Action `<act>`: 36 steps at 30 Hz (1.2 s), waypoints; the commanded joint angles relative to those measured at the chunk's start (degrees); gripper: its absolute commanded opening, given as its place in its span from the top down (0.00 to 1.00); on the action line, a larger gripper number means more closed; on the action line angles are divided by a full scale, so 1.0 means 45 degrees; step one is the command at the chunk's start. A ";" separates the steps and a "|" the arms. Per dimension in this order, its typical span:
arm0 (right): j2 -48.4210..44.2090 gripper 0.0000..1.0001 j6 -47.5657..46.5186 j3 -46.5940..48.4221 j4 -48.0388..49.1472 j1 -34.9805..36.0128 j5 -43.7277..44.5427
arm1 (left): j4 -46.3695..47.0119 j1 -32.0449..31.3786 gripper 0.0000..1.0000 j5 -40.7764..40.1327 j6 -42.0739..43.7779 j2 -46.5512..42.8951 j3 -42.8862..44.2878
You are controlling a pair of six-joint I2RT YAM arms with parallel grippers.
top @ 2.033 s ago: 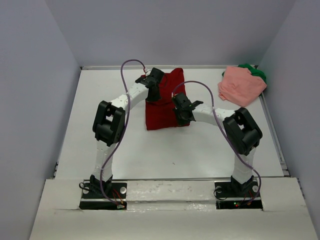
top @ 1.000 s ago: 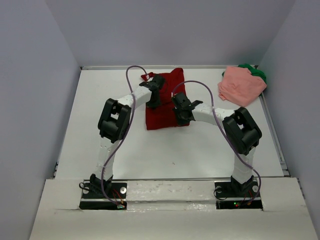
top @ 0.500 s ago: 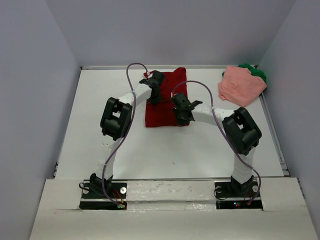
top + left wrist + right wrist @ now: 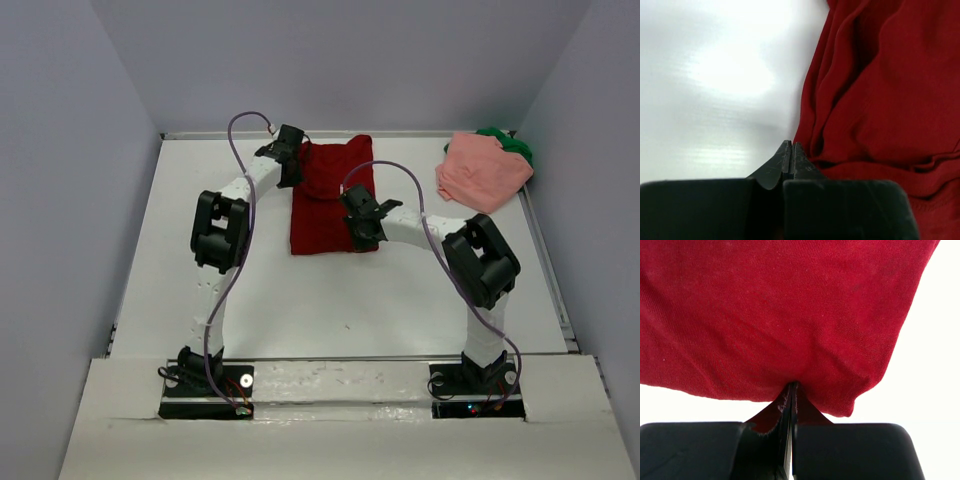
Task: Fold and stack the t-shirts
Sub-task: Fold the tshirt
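The dark red t-shirt (image 4: pixel 328 215) lies partly folded on the white table at centre back. My left gripper (image 4: pixel 291 166) is shut and empty at the shirt's upper left edge. In the left wrist view its tips (image 4: pixel 791 146) rest on the table just beside the red cloth (image 4: pixel 880 90). My right gripper (image 4: pixel 357 232) is at the shirt's lower right part. In the right wrist view it (image 4: pixel 792 386) is shut on the puckered edge of the cloth (image 4: pixel 790 305). The salmon pink t-shirt (image 4: pixel 482 170) lies crumpled at the back right, on top of the green t-shirt (image 4: pixel 514 143).
Grey walls close the table in at the back and both sides. A raised rim (image 4: pixel 545 260) runs along the right edge. Purple cables (image 4: pixel 240 130) loop above both arms.
My left gripper has moved off the top of the dark red shirt, left and back to its upper left edge. The right gripper has stayed in place.
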 commanded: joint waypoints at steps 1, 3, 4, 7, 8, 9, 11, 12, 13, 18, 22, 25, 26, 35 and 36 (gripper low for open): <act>0.0871 1.00 0.0185 -0.0069 -0.0595 0.0213 -0.0210 | 0.1406 0.0036 1.00 0.1083 0.0878 0.0115 0.0861; 0.0910 1.00 0.0204 -0.0069 -0.0634 0.0213 -0.0132 | 0.1973 0.0036 1.00 0.1533 0.1073 0.0095 0.0939; 0.0891 1.00 0.0204 -0.0088 -0.0634 0.0213 -0.0073 | 0.1936 0.0036 1.00 0.1457 0.1054 0.0134 0.1249; 0.0794 1.00 0.0224 -0.0128 -0.0634 0.0213 0.0102 | 0.1350 0.0036 1.00 0.0950 0.0840 -0.0254 0.1255; 0.0735 1.00 0.0205 -0.0050 -0.0654 0.0213 0.0180 | 0.1349 0.0017 1.00 0.0349 0.0742 -0.0875 0.0982; 0.0696 1.00 0.0204 0.0008 -0.0654 0.0213 0.0316 | 0.1369 0.0016 1.00 -0.0063 0.0567 -0.1249 0.0728; 0.0540 1.00 0.0185 0.0203 -0.0712 0.0213 0.0318 | 0.1621 0.0016 1.00 -0.0941 0.0565 -0.2011 -0.0190; 0.0501 1.00 0.0166 0.0494 -0.0944 0.0348 0.0453 | 0.1410 0.0016 1.00 -0.1236 0.0527 -0.2652 -0.0425; 0.0404 1.00 0.0165 0.0710 -0.1101 0.0485 0.0803 | 0.1195 0.0016 1.00 -0.1974 0.0430 -0.3123 -0.0447; -0.0221 1.00 0.0263 0.2096 -0.2468 0.0992 0.2015 | -0.0601 -0.0003 1.00 -0.3523 -0.0663 -0.4200 -0.0096; -0.0652 1.00 0.0360 0.3696 -0.4046 0.1227 0.2504 | -0.1169 -0.0003 1.00 -0.3875 -0.1016 -0.5215 -0.0329; -0.0633 0.88 0.0147 0.5182 -0.4792 0.1228 0.2525 | -0.1851 -0.0003 1.00 -0.4149 -0.1308 -0.5763 -0.0368; -0.0594 0.71 -0.0183 0.5630 -0.4756 0.1228 0.2467 | -0.1854 0.0016 1.00 -0.3975 -0.1213 -0.6016 -0.0446; 0.2994 1.00 -0.1241 0.8660 -0.4464 0.0722 0.1900 | -0.1505 -0.0003 1.00 -0.3448 -0.1115 -0.8222 -0.2668; 0.3290 1.00 -0.1396 0.8835 -0.4308 0.0721 0.1939 | -0.1328 -0.0003 1.00 -0.3427 -0.1037 -0.8805 -0.2983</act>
